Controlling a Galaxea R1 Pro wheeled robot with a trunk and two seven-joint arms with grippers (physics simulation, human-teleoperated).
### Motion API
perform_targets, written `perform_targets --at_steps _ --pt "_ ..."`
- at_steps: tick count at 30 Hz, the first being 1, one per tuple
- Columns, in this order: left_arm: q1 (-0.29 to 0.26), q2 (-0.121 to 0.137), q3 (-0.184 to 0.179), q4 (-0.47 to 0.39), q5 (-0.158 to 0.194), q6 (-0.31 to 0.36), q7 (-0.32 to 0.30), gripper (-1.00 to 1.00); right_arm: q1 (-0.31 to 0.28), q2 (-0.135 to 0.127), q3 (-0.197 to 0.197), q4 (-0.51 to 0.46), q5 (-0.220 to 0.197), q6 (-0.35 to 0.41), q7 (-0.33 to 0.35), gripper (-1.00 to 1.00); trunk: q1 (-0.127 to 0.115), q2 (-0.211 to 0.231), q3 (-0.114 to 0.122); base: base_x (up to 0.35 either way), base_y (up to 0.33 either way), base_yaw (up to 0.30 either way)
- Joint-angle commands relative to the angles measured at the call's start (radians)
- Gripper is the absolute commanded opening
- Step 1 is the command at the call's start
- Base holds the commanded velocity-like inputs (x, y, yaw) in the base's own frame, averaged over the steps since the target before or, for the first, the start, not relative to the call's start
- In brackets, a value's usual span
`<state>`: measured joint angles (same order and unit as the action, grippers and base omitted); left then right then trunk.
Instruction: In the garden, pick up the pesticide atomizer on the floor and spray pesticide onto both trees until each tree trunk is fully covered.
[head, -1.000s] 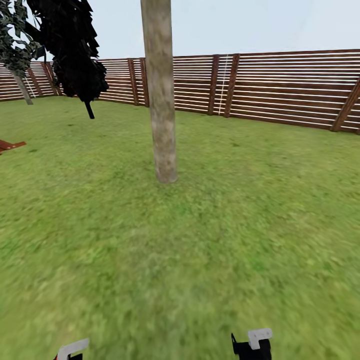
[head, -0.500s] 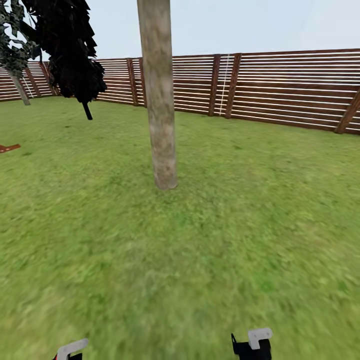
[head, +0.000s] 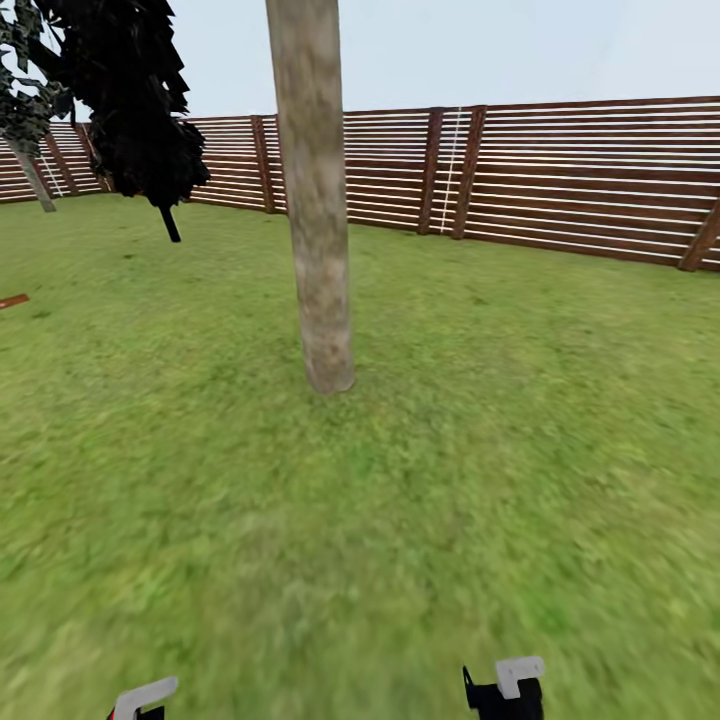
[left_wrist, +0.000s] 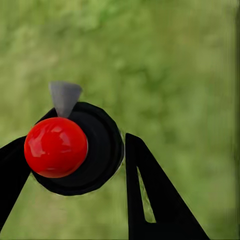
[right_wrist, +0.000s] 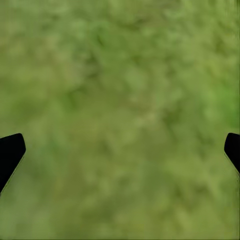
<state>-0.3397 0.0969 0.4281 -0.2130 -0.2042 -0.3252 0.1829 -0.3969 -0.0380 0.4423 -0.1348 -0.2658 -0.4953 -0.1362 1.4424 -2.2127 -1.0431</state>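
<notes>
One tree stands straight ahead in the head view, its thick grey-beige trunk (head: 318, 200) rising out of the lawn (head: 400, 520) a few metres away. The pesticide atomizer (left_wrist: 102, 150), a black round body with a red knob and a grey nozzle, sits between the black fingers of my left gripper (left_wrist: 77, 145), which is shut on it above grass. My right gripper (right_wrist: 122, 150) is open with nothing in it, its fingertips wide apart over grass. At the head view's bottom edge I see the ends of my left arm (head: 145, 696) and right arm (head: 505, 688).
A brown slatted fence (head: 580, 180) closes the lawn at the back. A dark narrow conifer (head: 135, 100) hangs at the upper left, with a pale leaning trunk (head: 35, 180) farther off. A flat red-brown piece (head: 12, 300) lies at the left edge.
The whole view has shifted: the trunk now looks bigger and its base sits lower in the picture, so the camera has come nearer. Both arms keep their places.
</notes>
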Motion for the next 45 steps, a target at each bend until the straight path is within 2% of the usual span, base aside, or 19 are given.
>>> perform_targets --at_steps 1,45 --pt "-0.001 0.000 0.005 0.001 -0.011 -0.004 0.004 -1.00 0.000 0.000 0.009 0.000 -0.006 -0.002 -0.005 1.00 0.000 0.000 -0.001 0.340 0.000 0.000" --pt "-0.001 0.008 0.007 0.000 -0.011 -0.001 0.003 -1.00 0.000 0.000 0.009 0.000 -0.006 -0.003 -0.005 1.00 0.000 0.000 -0.001 0.340 0.000 0.000"
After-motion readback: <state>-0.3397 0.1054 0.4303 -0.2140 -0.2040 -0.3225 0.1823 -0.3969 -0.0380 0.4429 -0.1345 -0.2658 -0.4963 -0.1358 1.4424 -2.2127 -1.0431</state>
